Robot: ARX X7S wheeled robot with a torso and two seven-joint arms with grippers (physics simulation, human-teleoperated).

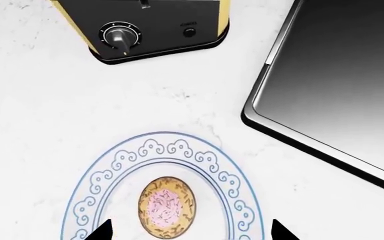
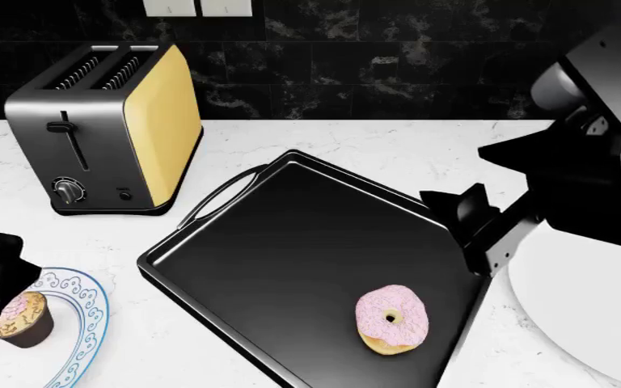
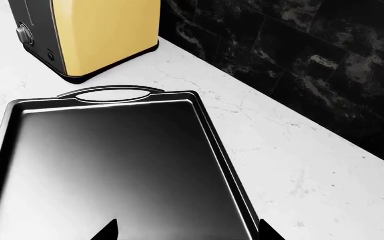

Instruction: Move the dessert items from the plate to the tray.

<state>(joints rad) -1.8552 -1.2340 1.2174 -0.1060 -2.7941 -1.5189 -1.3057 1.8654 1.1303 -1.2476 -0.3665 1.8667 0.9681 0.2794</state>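
A cupcake (image 2: 22,317) with a pink top and dark wrapper stands on the blue-patterned white plate (image 2: 82,317) at the front left. In the left wrist view it (image 1: 166,207) sits between my open left gripper's (image 1: 192,235) fingertips, which hover above the plate (image 1: 153,146). A pink-iced ring doughnut (image 2: 390,318) lies on the black tray (image 2: 289,234) near its front right. My right gripper (image 3: 188,232) is open and empty above the tray's (image 3: 112,165) right part. In the head view it (image 2: 471,222) hangs over the tray's right rim.
A yellow-sided toaster (image 2: 106,137) stands at the back left, behind the plate; it also shows in the left wrist view (image 1: 158,27) and the right wrist view (image 3: 92,35). The tray's corner (image 1: 332,85) lies close to the plate. A black marble wall runs behind the white counter.
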